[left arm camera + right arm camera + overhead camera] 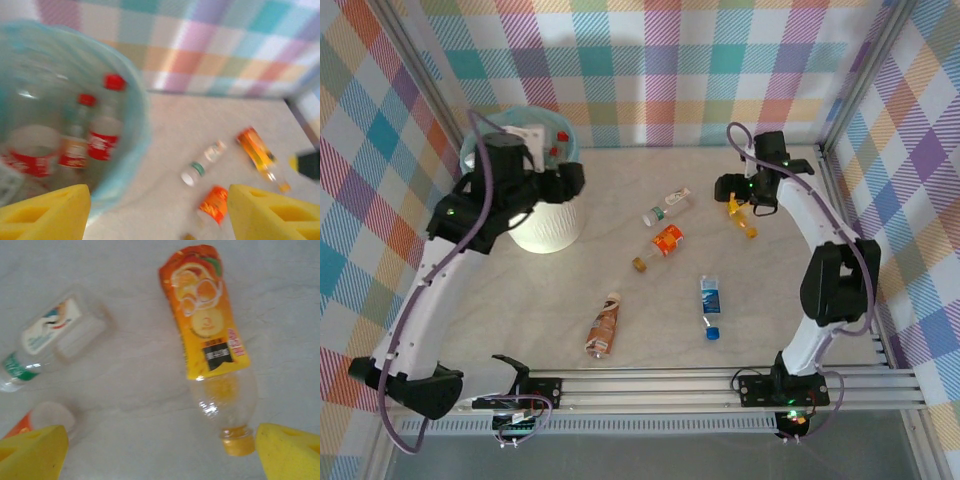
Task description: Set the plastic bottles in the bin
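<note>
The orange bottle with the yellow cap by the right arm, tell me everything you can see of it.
The orange bottle is clear plastic, apparently empty, with an orange-and-yellow fruit label round most of its body and a yellow cap. It lies on its side on the pale table, below the open yellow fingers of the right gripper. No other bottle touches it.

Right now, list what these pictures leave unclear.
Bin: top view, left arm covers part of its mouth; left wrist view, blur hides the count of bottles inside.
Clear bottle: right wrist view, one end cut by the left edge.
Orange bottle, bottom left: same view, mostly behind a yellow finger.
</note>
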You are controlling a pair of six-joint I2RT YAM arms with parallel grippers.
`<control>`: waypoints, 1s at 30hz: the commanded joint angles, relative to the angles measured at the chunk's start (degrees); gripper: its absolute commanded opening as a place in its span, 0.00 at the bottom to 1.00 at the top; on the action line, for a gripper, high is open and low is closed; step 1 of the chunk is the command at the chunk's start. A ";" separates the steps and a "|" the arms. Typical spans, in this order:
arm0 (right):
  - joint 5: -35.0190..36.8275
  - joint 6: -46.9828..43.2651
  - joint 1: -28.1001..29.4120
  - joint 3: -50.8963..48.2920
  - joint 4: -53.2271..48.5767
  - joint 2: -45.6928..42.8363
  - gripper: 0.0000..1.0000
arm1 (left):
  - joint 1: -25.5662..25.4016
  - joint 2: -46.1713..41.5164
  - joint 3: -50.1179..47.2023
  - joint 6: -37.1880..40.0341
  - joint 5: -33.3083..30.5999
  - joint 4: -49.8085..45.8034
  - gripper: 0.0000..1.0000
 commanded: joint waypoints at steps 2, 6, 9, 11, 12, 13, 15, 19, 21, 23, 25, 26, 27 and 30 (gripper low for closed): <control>2.38 -4.36 -1.14 3.60 -2.57 5.18 0.96 | -6.08 1.42 -0.33 2.87 0.53 1.47 0.74; 3.27 -5.65 -1.60 5.40 -3.30 10.03 0.95 | -8.66 3.27 -0.33 3.17 1.01 0.50 0.74; 3.78 -6.61 -1.73 6.53 -4.08 13.13 0.93 | -9.05 3.71 -0.24 2.74 0.50 0.04 0.75; 3.92 -7.16 -1.70 7.25 -4.66 14.82 0.92 | -9.05 3.82 -0.16 2.73 0.44 -0.13 0.75; 3.83 -7.49 -1.68 7.45 -4.87 15.58 0.91 | -9.05 3.84 -0.09 2.77 0.20 -0.22 0.75; 3.68 -7.67 -1.69 7.70 -5.12 16.31 0.90 | -9.04 3.80 -0.02 2.82 -0.14 -0.31 0.75; 3.50 -7.86 -1.75 8.16 -5.49 17.37 0.88 | -9.00 3.89 0.26 2.99 -0.63 -0.64 0.76; 3.32 -8.22 -1.77 8.52 -5.68 18.55 0.83 | -9.05 4.15 0.90 3.08 -1.36 -1.19 0.76; 3.23 -8.25 -1.77 8.61 -5.68 18.86 0.81 | -9.05 4.27 0.99 3.08 -1.47 -1.28 0.76; 2.89 -8.22 -1.79 8.79 -5.92 18.79 0.75 | -9.05 4.33 1.23 3.08 -1.63 -1.48 0.76; 2.28 -7.88 -1.78 8.79 -6.15 18.32 0.71 | -9.05 4.35 1.68 3.02 -1.97 -1.80 0.76; 2.01 -7.66 -1.82 8.66 -6.21 17.89 0.69 | -9.00 4.34 1.85 3.00 -2.14 -1.85 0.76; 1.61 -7.27 -1.77 8.47 -6.21 17.24 0.67 | -9.05 4.19 2.13 2.93 -2.26 -1.93 0.76; 0.09 -6.06 -1.79 7.46 -6.30 14.08 0.65 | -9.05 3.57 2.73 2.41 -2.41 -1.82 0.76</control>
